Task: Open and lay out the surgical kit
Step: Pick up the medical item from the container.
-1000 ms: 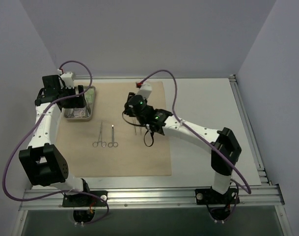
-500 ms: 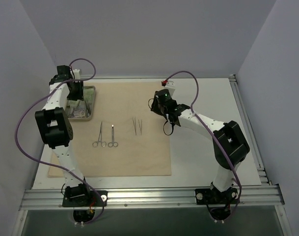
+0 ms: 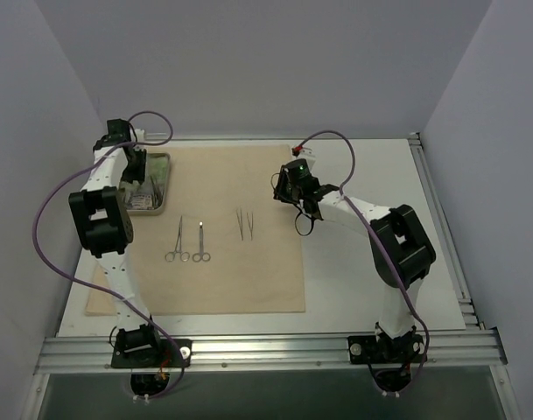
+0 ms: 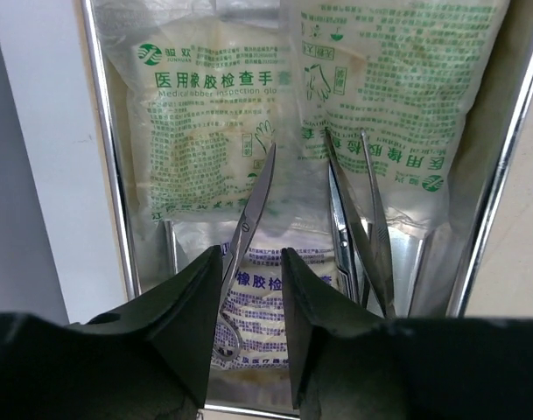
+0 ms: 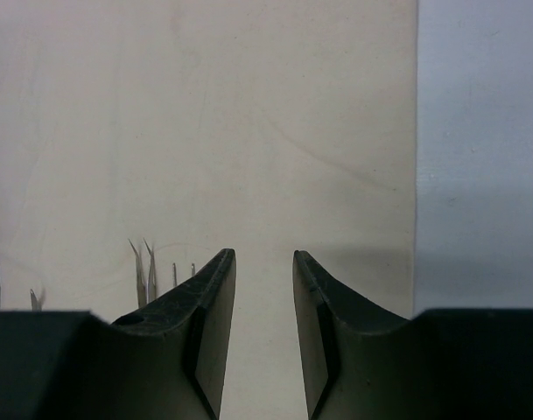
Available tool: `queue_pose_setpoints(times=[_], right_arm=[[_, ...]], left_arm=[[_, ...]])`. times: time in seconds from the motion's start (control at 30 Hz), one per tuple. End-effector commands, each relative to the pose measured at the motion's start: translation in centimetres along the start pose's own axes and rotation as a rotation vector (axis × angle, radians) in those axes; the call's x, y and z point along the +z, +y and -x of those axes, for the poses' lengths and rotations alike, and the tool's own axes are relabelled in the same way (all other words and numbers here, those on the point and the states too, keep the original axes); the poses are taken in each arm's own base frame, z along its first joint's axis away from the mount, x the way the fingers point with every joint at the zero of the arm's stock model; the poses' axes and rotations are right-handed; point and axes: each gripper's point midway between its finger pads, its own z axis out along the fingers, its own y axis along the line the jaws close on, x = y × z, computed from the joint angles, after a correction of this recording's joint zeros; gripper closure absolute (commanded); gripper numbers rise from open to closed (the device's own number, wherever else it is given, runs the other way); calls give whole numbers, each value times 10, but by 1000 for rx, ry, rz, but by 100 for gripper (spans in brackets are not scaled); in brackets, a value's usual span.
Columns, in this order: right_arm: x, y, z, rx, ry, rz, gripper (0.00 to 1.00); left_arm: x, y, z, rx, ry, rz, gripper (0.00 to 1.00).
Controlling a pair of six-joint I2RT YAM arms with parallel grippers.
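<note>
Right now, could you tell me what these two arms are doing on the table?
They are laying out a surgical kit. The beige cloth wrap is spread flat, with two scissor-like instruments and tweezers lying on it. The left claw reaches into the steel tray at the sheet's far left corner, its fingers straddling a curved instrument lying on the glove packets. The right claw hovers empty, jaws parted, over the cloth's right edge.

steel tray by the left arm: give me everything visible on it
The steel tray is a small, shiny rectangle with raised rims, lying flat at the far left corner of the beige cloth. The left wrist view shows green-and-white glove packets lining its floor, with curved scissors and two slim steel instruments lying on them. The left gripper hangs over it, fingers astride the scissors.
</note>
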Motion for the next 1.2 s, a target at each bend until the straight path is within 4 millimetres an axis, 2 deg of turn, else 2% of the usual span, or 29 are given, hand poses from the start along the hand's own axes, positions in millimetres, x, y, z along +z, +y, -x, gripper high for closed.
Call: queue_pose_setpoints(times=[0.0,0.23,0.37,0.5,0.57,0.73,0.97,1.17], right_arm=[[5,0,4,-3,-8,24,71],[10,-8,5,-2,2,19,71],[13,-12,4,4,6,13,71],[13,-13,3,9,9,15,71],[12,-14,3,9,8,12,71],[11,-15,4,12,6,10,71],[9,-14,6,22,1,18,71],[5,-14,8,23,-6,16,71]], left_arm=[[6,7,0,32,14,26,60],[23,6,-17,46,82,10,60],[30,6,-18,50,91,16,60],[34,10,-19,46,98,36,72],[30,10,-17,42,90,35,80],[11,12,-3,33,36,39,90],[-13,13,9,29,-12,34,91],[-13,14,9,33,-7,32,89]])
